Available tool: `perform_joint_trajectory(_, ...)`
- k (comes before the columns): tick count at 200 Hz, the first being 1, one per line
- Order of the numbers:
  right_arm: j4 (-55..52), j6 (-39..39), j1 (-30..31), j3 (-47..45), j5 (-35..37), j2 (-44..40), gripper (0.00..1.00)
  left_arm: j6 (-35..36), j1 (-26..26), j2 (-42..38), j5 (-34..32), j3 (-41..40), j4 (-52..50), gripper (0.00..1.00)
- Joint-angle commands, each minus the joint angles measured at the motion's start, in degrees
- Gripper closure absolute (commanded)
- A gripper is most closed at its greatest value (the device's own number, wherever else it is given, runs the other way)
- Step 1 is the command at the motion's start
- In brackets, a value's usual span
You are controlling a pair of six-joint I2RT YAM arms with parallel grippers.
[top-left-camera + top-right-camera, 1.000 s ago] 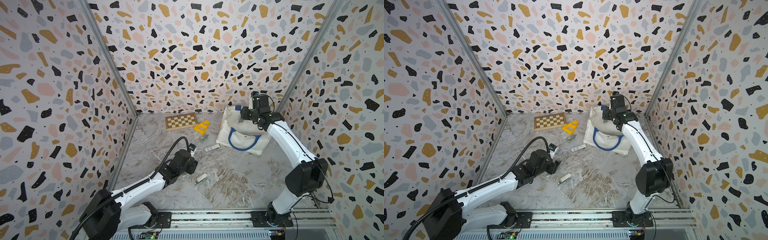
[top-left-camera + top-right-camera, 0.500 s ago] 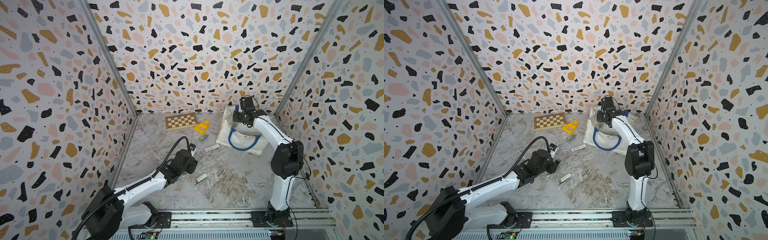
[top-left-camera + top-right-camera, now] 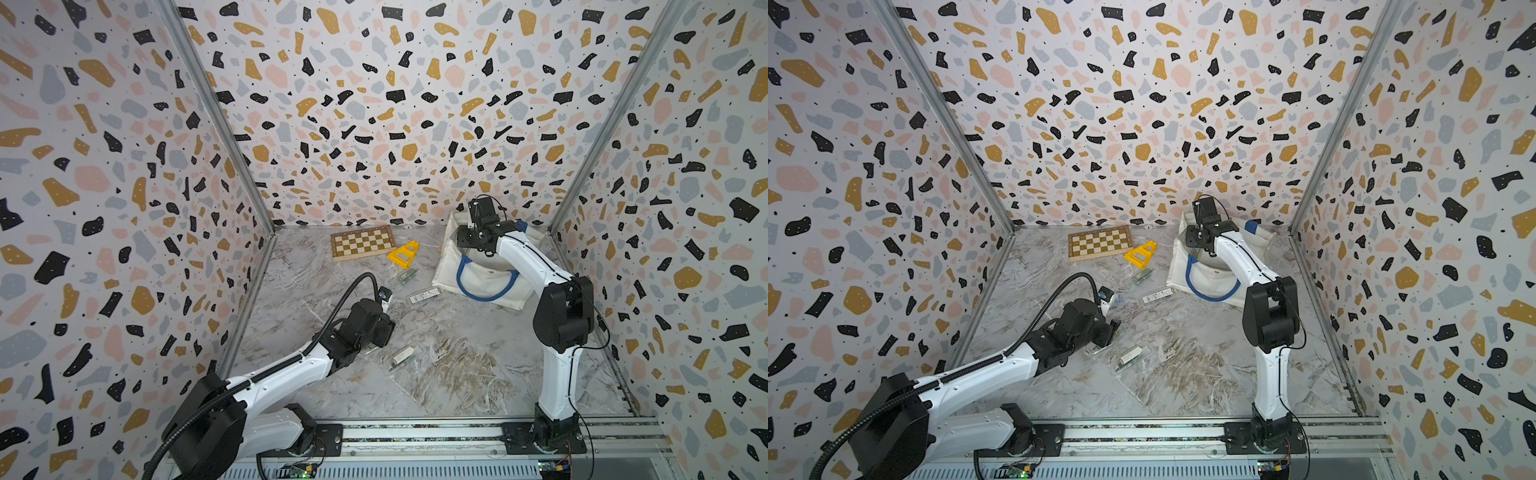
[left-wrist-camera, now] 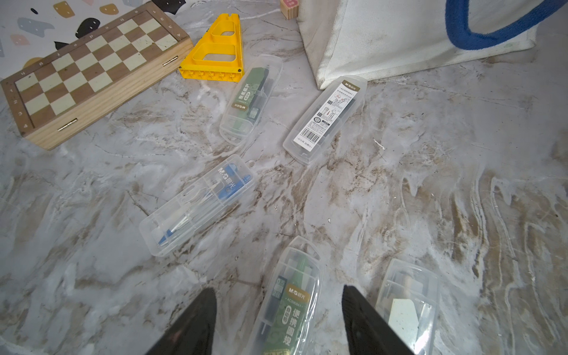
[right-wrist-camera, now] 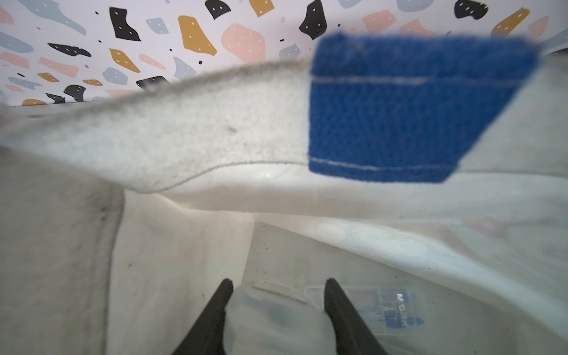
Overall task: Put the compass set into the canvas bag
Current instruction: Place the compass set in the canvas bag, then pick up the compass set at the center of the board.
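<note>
Here, the right gripper point(image 5: 279, 281) clamps a clear compass case point(image 5: 276, 322) inside the far-right canvas bag point(image 5: 184, 129), while the left gripper point(image 4: 278, 289), jaws apart, straddles a green compass case point(image 4: 292, 310).

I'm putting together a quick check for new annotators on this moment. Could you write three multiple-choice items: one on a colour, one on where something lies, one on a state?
1. The canvas bag has a looped handle that is: A red; B blue; C black.
2. The yellow triangle lies: A beside the chessboard; B on top of the chessboard; C inside the bag.
3. The left tool is: A shut on the chessboard; B open, astride a green compass case; C shut on the bag's handle.

Answers: B, the loop against the white canvas is blue. A, the triangle sits just off the board's end, outside the bag. B, the left wrist view shows a gap between each finger and the case.
</note>
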Motion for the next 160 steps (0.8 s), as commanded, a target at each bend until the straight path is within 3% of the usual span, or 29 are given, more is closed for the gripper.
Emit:
perform_joint_trajectory(1,0.17,-0.15,0.69,1.08,1.01,-0.27,0.96,0.44,-0.18,-0.66,-0.85,0.28,1.38,0.34)
perform_joint_trajectory(11,-0.3,-0.06,0.54,1.37,1.53,-0.18,0.9,0.46,-0.14,-0.56,-0.98,0.39,1.2,0.34)
perform_joint_trajectory(23,-1.08,0.12,0.53,1.79,1.91,-0.33,0.65,0.57,-0.14,-0.54,-1.55,0.27,0.97,0.34)
perform_joint_trajectory(33,-1.33,0.19,0.51,1.78,2.53,-0.92,0.5,0.63,-0.14,-0.36,-2.27,0.3,0.84,0.34)
perform_joint_trajectory(50,-2.24,-0.06,0.34,2.66,3.53,-2.29,0.36,0.61,-0.14,0.29,-2.47,0.37,0.84,0.33)
perform_joint_trajectory(80,-5.26,-1.42,0.56,6.91,3.68,-4.92,0.26,0.75,-0.14,2.03,-2.08,0.9,0.65,0.33)
perform_joint_trajectory(114,-9.07,-3.16,1.11,11.69,5.49,-9.44,0.23,0.75,-0.14,4.46,-3.91,2.63,-2.0,0.31)
perform_joint_trajectory(144,-8.36,-3.73,3.1,7.52,6.88,-17.77,0.23,-1.44,0.21,6.52,-7.55,3.31,-5.72,0.26)
perform_joint_trajectory(160,-6.33,-3.4,4.1,2.21,6.51,-23.11,0.22,-3.12,1.75,7.09,-4.36,3.17,-7.14,0.23)
